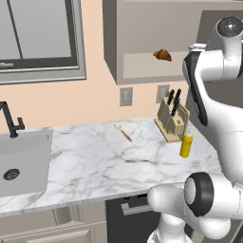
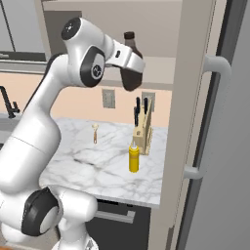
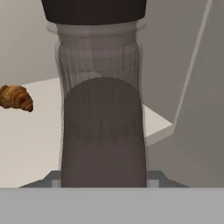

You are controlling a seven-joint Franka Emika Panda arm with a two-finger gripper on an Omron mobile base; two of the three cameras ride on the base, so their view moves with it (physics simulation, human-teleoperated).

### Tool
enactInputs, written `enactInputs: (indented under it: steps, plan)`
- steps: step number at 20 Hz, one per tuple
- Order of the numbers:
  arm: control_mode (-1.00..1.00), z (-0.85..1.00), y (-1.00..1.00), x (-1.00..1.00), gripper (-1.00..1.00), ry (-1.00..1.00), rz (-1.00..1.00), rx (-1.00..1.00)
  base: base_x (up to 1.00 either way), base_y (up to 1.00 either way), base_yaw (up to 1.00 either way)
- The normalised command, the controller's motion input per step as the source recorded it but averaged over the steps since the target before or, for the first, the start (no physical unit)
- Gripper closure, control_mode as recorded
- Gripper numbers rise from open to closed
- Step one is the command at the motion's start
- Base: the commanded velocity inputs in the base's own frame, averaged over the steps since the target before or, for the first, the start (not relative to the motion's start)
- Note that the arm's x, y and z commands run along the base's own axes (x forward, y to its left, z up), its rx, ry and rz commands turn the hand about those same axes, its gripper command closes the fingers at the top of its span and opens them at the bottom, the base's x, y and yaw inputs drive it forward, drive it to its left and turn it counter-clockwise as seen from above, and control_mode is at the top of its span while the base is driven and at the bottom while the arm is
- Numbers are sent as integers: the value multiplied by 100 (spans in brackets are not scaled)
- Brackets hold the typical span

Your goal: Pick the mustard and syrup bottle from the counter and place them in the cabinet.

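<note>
My gripper [image 2: 133,62] is shut on the dark brown syrup bottle [image 2: 131,45] and holds it upright, high up at the open cabinet [image 1: 142,28]. In the hand view the syrup bottle [image 3: 103,131] stands close in front of me, its dark cap at the top, over the cabinet's beige shelf [image 3: 35,140]. The yellow mustard [image 1: 186,144] stands upright on the marble counter [image 1: 104,161], just in front of the knife block [image 1: 172,118]. From the right base view the mustard [image 2: 134,158] is well below the gripper.
A croissant [image 1: 162,55] lies on the cabinet shelf, left of the bottle in the hand view [image 3: 16,98]. A small wooden utensil [image 1: 123,132] lies mid-counter. The sink [image 1: 23,161] and black faucet [image 1: 12,121] are at the left. A tall fridge door [image 2: 219,146] stands at the right.
</note>
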Motion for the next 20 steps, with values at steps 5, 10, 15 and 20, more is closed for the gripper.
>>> enactInputs:
  steps: [5, 10, 15, 20]
  plan:
    - [-100, 0, -16, 62, 100, 0, -1, 7, 0, 0, 0]
    - [-100, -14, -4, 49, 100, 0, 0, 4, 0, 0, 0]
    - [-100, -31, 0, 34, 100, 0, 0, 3, 0, 0, 0]
    - [-100, -40, 0, 34, 100, 0, 0, 0, 0, 0, 0]
